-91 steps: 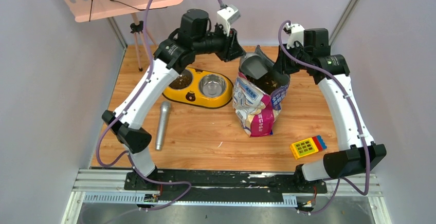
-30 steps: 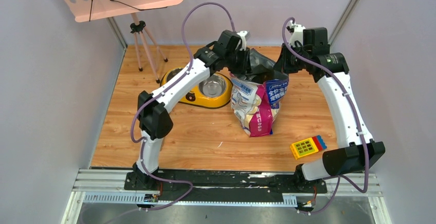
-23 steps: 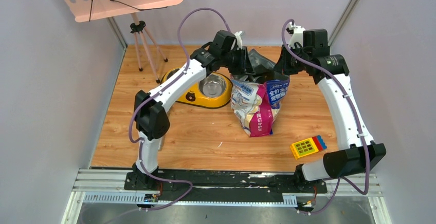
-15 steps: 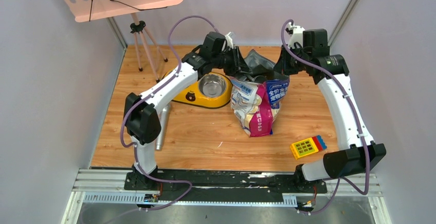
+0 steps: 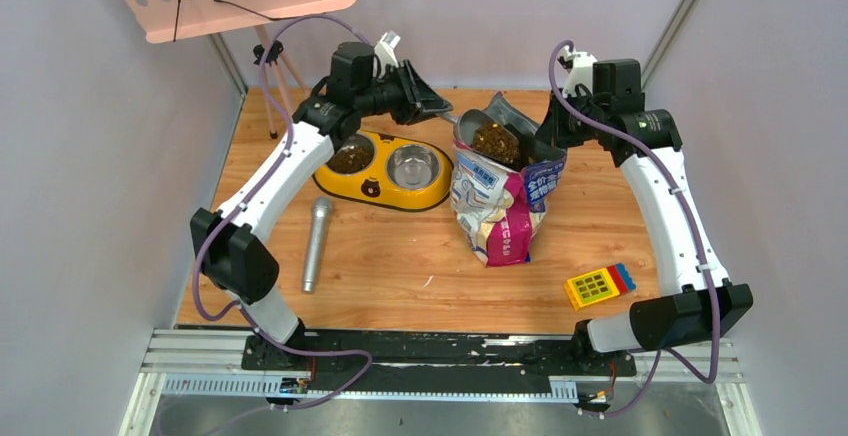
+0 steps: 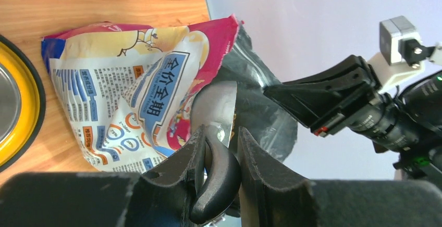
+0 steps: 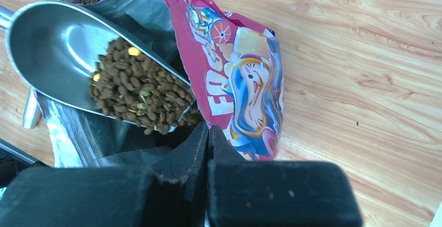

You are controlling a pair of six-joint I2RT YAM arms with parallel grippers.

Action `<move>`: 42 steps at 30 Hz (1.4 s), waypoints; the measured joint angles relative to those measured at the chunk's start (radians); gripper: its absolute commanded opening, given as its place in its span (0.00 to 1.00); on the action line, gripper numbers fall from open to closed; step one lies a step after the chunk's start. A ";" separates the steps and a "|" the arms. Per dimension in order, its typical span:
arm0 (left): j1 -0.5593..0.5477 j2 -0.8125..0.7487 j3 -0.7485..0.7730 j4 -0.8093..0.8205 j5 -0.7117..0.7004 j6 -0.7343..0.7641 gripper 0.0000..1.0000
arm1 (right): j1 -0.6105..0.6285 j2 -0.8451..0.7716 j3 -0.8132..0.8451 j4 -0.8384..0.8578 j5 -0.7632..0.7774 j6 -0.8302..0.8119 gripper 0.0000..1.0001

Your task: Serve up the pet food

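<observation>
the left gripper (image 6: 221, 134) has its fingers closed partway, clamped around the dark handle of the metal scoop (image 7: 47, 45), with no gap showing between pads and handle. the scoop is raised just over the mouth of the bag (image 7: 245, 91) and tilted, with a heap of brown kibble (image 7: 138, 94) lying in its lower end. a few pellets sit right at its lip against the dark inside of the bag. the right gripper (image 7: 207, 133) has its fingers pressed fully together, pinching the torn upper rim of the bag on the side away from the scoop. the bag stands upright on the wooden table (image 5: 400, 256). just left of the bag sits the yellow feeder (image 5: 385, 191). its left bowl holds more kibble and its right bowl shows bare steel. a microphone (image 5: 317, 241) lies near the feeder.
</observation>
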 measured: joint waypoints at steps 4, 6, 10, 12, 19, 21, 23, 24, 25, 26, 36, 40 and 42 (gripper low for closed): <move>0.013 -0.043 -0.031 0.017 0.008 -0.009 0.00 | -0.002 -0.002 -0.002 0.002 0.001 -0.016 0.00; 0.017 -0.053 -0.058 0.035 0.021 -0.028 0.00 | -0.003 -0.002 -0.002 0.002 0.002 -0.023 0.00; 0.030 -0.050 -0.098 0.046 0.049 -0.080 0.00 | -0.003 -0.003 -0.002 0.002 0.003 -0.028 0.00; 0.053 -0.048 -0.107 0.051 0.072 -0.111 0.00 | -0.003 -0.005 -0.002 0.002 0.004 -0.030 0.00; 0.132 -0.032 -0.119 0.061 0.135 -0.214 0.00 | -0.003 -0.007 -0.002 -0.002 0.005 -0.048 0.00; 0.126 0.005 -0.088 0.073 0.146 -0.242 0.00 | -0.003 -0.006 -0.002 -0.004 0.006 -0.052 0.00; 0.117 0.055 -0.045 0.082 0.156 -0.257 0.00 | -0.003 -0.005 -0.002 -0.005 0.007 -0.056 0.00; 0.115 0.072 -0.032 0.083 0.162 -0.259 0.00 | -0.003 -0.003 -0.002 -0.006 0.007 -0.056 0.00; 0.114 0.085 -0.029 0.081 0.170 -0.259 0.00 | -0.003 -0.002 -0.002 -0.007 0.007 -0.058 0.00; 0.115 0.087 -0.029 0.066 0.179 -0.258 0.00 | -0.003 -0.002 -0.002 -0.009 0.007 -0.060 0.00; 0.109 0.076 0.023 0.020 0.180 -0.204 0.00 | -0.003 -0.002 0.000 -0.013 0.006 -0.074 0.00; 0.120 0.060 0.037 0.008 0.175 -0.171 0.00 | -0.003 -0.002 0.000 -0.014 0.005 -0.074 0.00; 0.119 0.067 0.038 0.024 0.169 -0.168 0.00 | -0.003 -0.002 0.000 -0.014 0.005 -0.074 0.00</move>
